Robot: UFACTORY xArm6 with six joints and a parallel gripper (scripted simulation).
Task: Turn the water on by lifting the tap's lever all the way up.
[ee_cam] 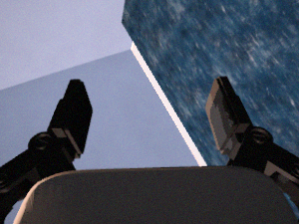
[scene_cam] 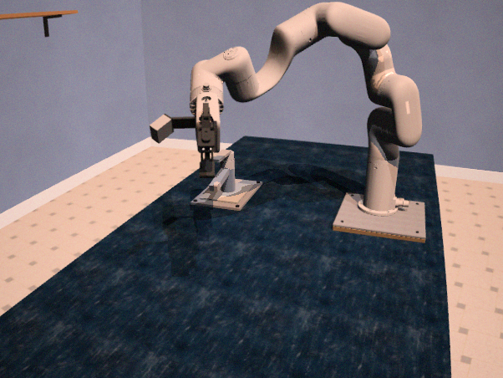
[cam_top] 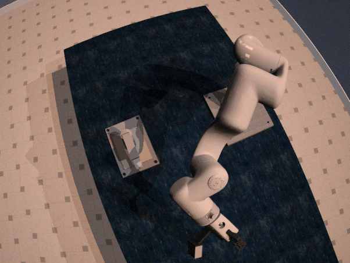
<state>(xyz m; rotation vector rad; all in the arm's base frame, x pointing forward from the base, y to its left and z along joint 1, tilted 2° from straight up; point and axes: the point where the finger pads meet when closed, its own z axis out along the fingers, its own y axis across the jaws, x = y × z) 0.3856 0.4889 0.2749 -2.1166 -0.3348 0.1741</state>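
Note:
The tap stands on a small grey plate on the dark blue carpet, left of the arm's base. Its pale lever lies flat over the tap body. In the exterior view the tap stands on its plate, with the lever at its top. My gripper is open and empty. From above it is well apart from the tap, towards the near right. In the exterior view the gripper hangs fingers down and overlaps the tap's left side. The wrist view shows both fingers spread wide, with only carpet and wall between them.
The arm's base plate is bolted to the carpet right of the tap and shows in the exterior view. A camera box sticks out sideways from the wrist. Tiled floor surrounds the carpet. A shelf hangs high on the left wall.

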